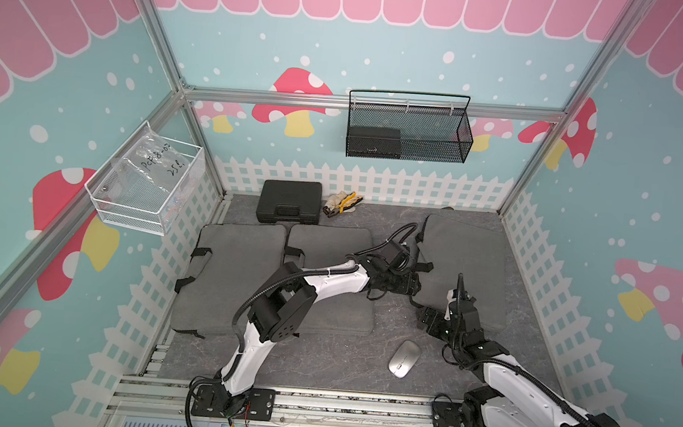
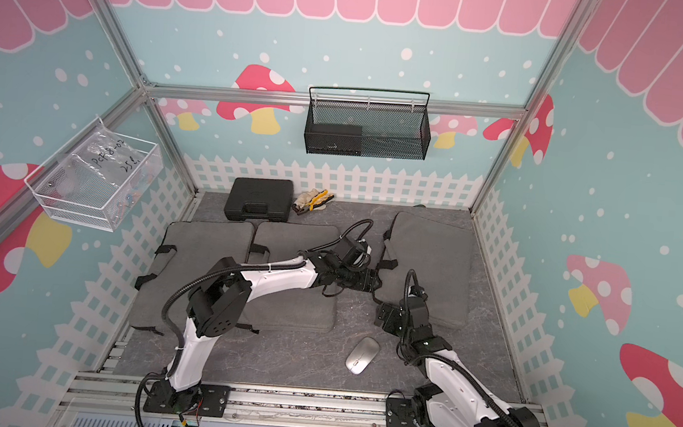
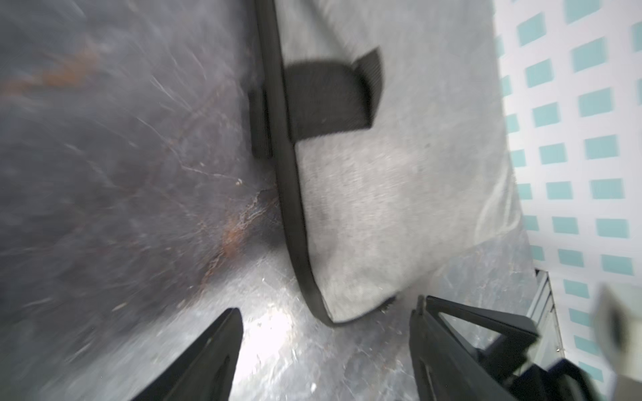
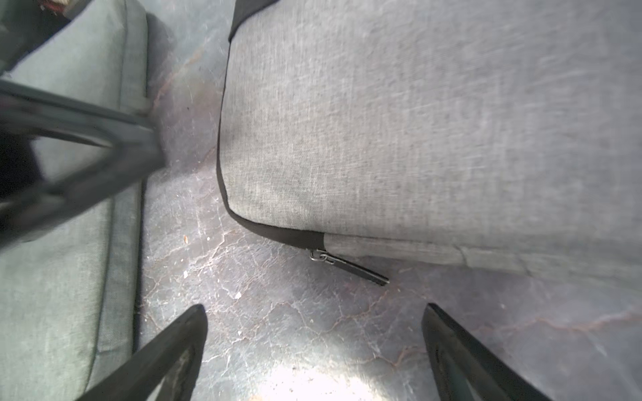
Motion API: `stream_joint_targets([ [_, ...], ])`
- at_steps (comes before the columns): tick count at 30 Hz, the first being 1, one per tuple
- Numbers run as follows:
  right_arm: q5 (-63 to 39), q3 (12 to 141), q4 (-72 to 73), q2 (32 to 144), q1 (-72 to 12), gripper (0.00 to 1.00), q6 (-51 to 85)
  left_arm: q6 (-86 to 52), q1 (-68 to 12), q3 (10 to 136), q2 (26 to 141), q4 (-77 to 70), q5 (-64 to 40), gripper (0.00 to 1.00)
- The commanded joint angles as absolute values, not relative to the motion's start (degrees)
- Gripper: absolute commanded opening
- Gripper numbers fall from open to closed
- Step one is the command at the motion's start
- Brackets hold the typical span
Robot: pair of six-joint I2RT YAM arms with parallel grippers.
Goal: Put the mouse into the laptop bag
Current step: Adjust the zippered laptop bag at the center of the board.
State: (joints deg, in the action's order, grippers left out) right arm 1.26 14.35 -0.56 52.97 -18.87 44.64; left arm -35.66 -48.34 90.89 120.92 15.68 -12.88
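Well, we're barely starting; mouse (image 1: 404, 358) is lying outside the laptop bag (image 1: 465, 257). Left fingers (image 3: 212, 354) and right fingers (image 4: 166, 354) are gaping wide, empty.

Tabletop (image 1: 320, 359): dark grey, marbled, pale crack-like veins.
Far edge: black case (image 1: 288, 202), closed, flat; glove bundle (image 1: 342, 203) just beside it.
Middle: left laptop bag (image 1: 235, 273) and middle laptop bag (image 1: 329, 242), both grey, flat, side by side, edges touching.
Right laptop bag (image 1: 465, 266): grey, flat, near right wall, bare strip between it and middle one; zipper pull (image 4: 347, 265) resting on surface.
Near part: mouse (image 1: 405, 358), silver, alone, apart from all bags.
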Motion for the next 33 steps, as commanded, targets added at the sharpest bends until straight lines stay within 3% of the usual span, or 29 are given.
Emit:
stream_joint_targets([
  [1, 3.30, 13.52, -2.21, 49.95, -19.34, 0.99, 46.09, -34.34, -47.99, 88.00, 114.96, 15.84, -9.03, 0.83],
  [8, 2.24, 11.00, -0.04, 49.57, -19.30, 1.00, 47.31, -36.01, -48.08, 81.11, 108.41, 11.34, -8.62, 0.84],
  [21, 4.84, 15.63, 2.72, 65.43, -19.42, 0.96, 44.62, -35.62, -48.01, 79.71, 108.60, 8.08, -11.27, 0.84],
  [30, 3.19, 18.71, 1.71, 69.31, -22.56, 0.83, 43.13, -35.51, -47.72, 83.17, 112.05, 9.58, -12.37, 0.84],
  [33, 4.17, 18.64, 1.76, 69.62, -22.67, 0.74, 43.15, -35.64, -47.72, 83.31, 112.17, 9.56, -12.14, 0.84],
])
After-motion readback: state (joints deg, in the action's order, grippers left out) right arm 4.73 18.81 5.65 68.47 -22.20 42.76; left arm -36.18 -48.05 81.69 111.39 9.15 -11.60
